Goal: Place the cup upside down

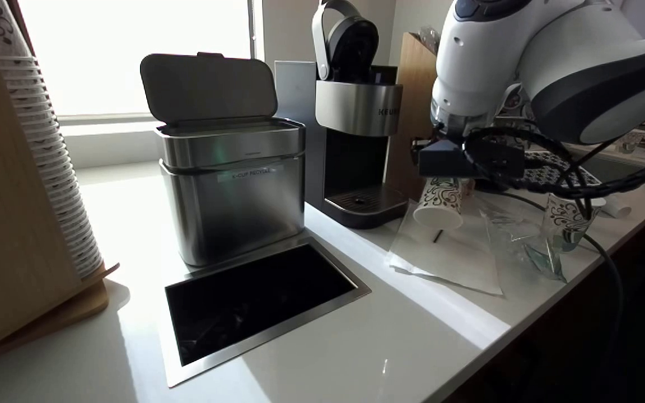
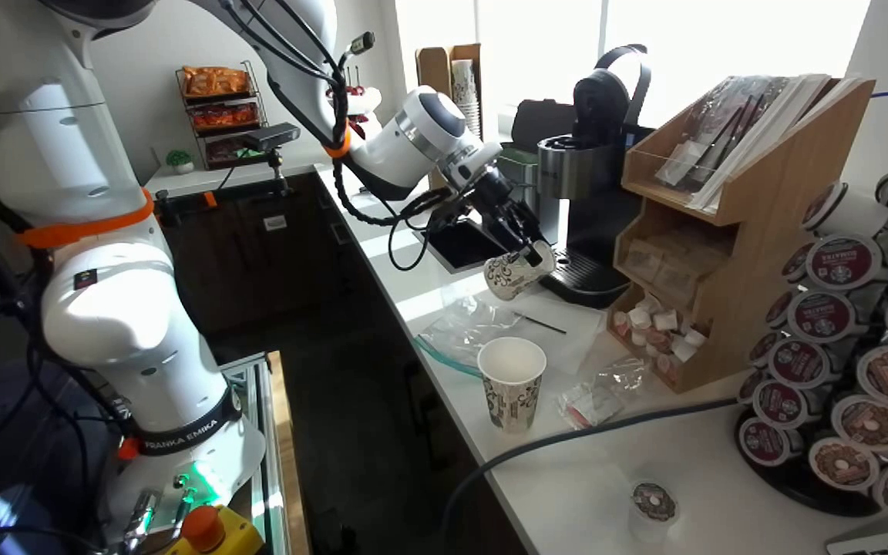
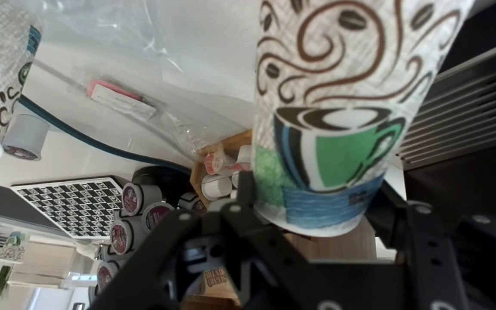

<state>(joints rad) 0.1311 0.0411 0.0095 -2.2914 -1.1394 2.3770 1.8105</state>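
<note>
End effector [image 3: 317, 200] pinched the cup [image 1: 440, 196] near its base, holding it mouth-down but tilted above the surface [image 1: 356, 330], near the coffee machine [image 1: 356, 112]. Inverting seemed well advanced; next, the rim presumably needed levelling, then lowering, before any release.

white arm [image 2: 109, 316], dk grey joint cap [image 2: 442, 110], orange bands [image 2: 91, 223], blk braided cable [image 1: 630, 183], "franka emika" on blk base ring [image 2: 191, 434]; blk hand [image 3: 319, 193] w/ silvery screws [image 3: 423, 209].

A steel bin [image 1: 238, 204], its lid [image 1: 210, 87] raised, stands beside a coffee machine [image 1: 356, 109].
</note>
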